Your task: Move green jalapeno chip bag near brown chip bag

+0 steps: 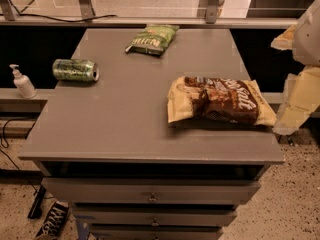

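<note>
The green jalapeno chip bag (152, 39) lies flat at the far middle of the grey cabinet top (120, 124). The brown chip bag (220, 100) is large, with a dark brown centre and cream ends. It lies on the right side of the top, nearer the front. A wide stretch of bare top separates the two bags. My gripper (300, 101) shows as pale cream parts at the frame's right edge, just off the cabinet's right side and right of the brown bag. It holds nothing that I can see.
A green drink can (75, 70) lies on its side at the top's left edge. A white pump bottle (22, 82) stands on a lower ledge to the left. Drawers (150, 194) are below the front edge. A shoe (54, 219) and cables lie on the floor.
</note>
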`<state>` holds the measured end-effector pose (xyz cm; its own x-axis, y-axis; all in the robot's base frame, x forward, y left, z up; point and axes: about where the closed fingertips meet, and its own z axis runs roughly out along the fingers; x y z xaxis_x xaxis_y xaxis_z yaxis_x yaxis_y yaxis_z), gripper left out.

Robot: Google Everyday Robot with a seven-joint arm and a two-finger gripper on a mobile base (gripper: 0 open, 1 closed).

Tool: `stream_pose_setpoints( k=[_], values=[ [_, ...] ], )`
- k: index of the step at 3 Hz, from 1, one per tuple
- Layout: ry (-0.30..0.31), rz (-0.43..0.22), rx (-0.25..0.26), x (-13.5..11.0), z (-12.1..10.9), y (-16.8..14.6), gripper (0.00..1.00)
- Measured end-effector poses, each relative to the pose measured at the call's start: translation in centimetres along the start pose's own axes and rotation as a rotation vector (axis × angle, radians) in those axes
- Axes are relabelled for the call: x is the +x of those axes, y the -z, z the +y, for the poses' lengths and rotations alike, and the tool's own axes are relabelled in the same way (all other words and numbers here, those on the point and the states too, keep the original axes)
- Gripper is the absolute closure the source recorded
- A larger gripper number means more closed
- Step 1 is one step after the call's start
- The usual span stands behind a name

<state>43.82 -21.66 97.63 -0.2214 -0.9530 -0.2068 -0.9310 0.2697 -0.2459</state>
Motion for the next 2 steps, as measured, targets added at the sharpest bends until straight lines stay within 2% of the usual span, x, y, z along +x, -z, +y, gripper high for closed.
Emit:
stream_pose_setpoints(
  k=[1, 2],
  values=[
    [0.000, 0.000, 0.000, 0.0, 0.0, 0.0, 0.00],
    [-0.004, -0.076, 0.034, -1.5, -2.1, -0.4, 0.00]
  ],
)
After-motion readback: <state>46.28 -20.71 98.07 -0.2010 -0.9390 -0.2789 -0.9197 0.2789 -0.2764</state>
